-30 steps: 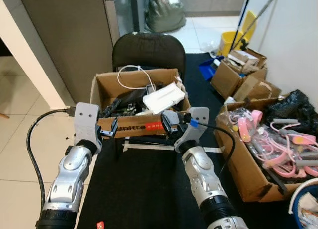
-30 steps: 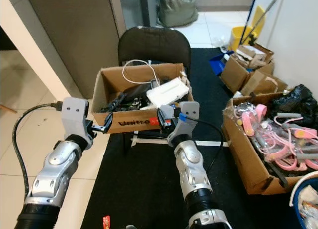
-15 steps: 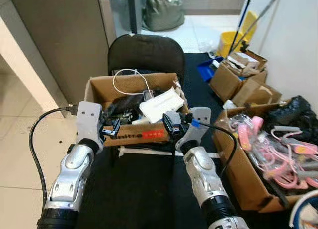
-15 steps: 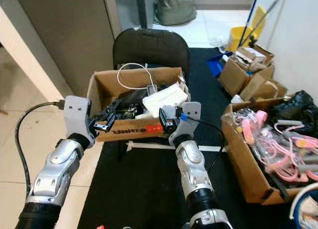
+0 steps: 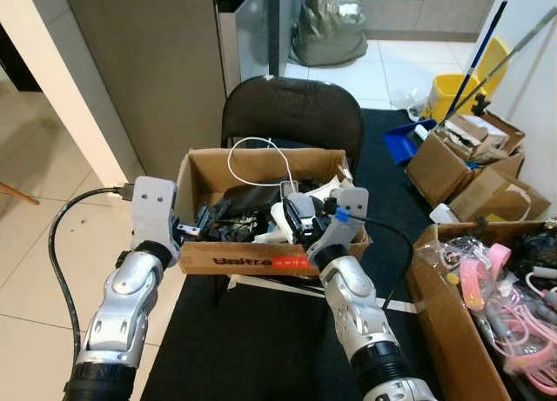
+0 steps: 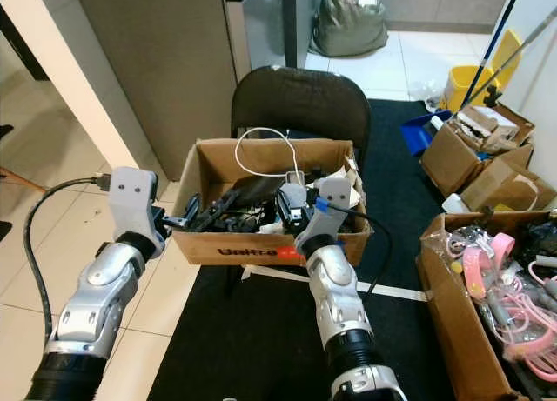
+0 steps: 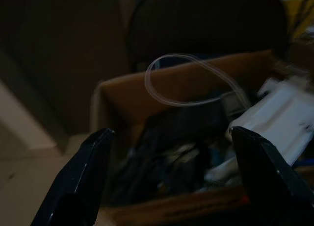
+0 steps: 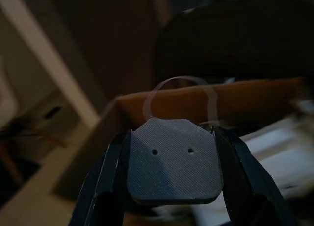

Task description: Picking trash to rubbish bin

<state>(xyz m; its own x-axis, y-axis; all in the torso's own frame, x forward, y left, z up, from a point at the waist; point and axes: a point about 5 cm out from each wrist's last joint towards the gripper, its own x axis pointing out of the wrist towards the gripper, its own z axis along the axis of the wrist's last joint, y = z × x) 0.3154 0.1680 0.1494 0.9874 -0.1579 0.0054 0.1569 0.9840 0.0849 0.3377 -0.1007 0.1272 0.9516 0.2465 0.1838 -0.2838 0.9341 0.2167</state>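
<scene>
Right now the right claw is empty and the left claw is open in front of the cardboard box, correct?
Not quite. The right claw grips a grey flat piece, as the right wrist view shows. The left claw is open in front of the cardboard box, as you said.

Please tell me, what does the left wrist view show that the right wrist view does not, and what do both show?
The left wrist view shows the left gripper with jaws wide open and nothing between them, aimed into the cardboard box. The right wrist view shows the right gripper with a flat grey plate between its jaws. Both views share the box's far wall, the white cable loop and the dark chair back.
</scene>
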